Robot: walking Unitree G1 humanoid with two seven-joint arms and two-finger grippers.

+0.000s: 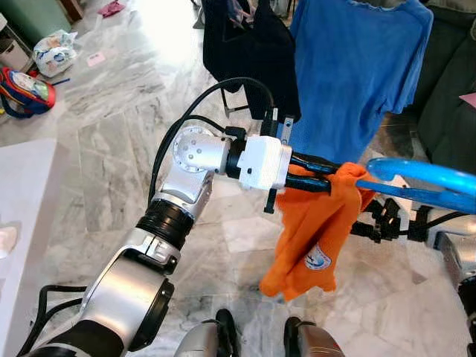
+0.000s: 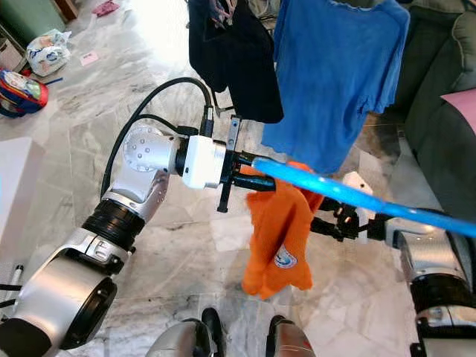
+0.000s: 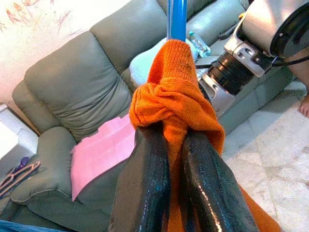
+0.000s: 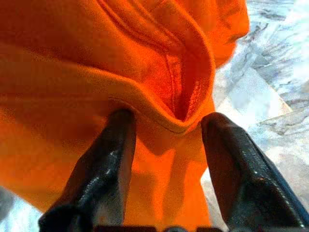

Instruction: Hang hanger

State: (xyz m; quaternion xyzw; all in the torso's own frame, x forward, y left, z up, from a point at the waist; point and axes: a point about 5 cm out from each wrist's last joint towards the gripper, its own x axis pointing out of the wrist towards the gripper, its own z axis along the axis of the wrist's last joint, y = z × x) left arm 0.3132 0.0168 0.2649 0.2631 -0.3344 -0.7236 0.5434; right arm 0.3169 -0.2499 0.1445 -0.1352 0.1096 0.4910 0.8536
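My left gripper [image 1: 332, 176] reaches across in front of me and is shut on a bunched fold of an orange shirt [image 1: 312, 238] together with the end of a blue plastic hanger [image 1: 424, 180]. In the left wrist view the fingers [image 3: 145, 183] pinch the orange cloth [image 3: 174, 96] and the blue hanger rod [image 3: 176, 19] runs out past them. The shirt hangs limp from that end of the hanger. My right gripper [image 1: 370, 222] sits low on the right, against the shirt's side. Its fingers [image 4: 113, 159] stand open with a fold of orange cloth [image 4: 145, 72] between them.
A blue T-shirt [image 1: 357, 67] and a black garment [image 1: 245, 52] hang just beyond my arms. A grey sofa [image 2: 439, 111] with a pink sheet [image 3: 101, 150] stands to the right. A white table [image 1: 26, 216] is at my left; bags [image 1: 26, 89] lie on the marble floor.
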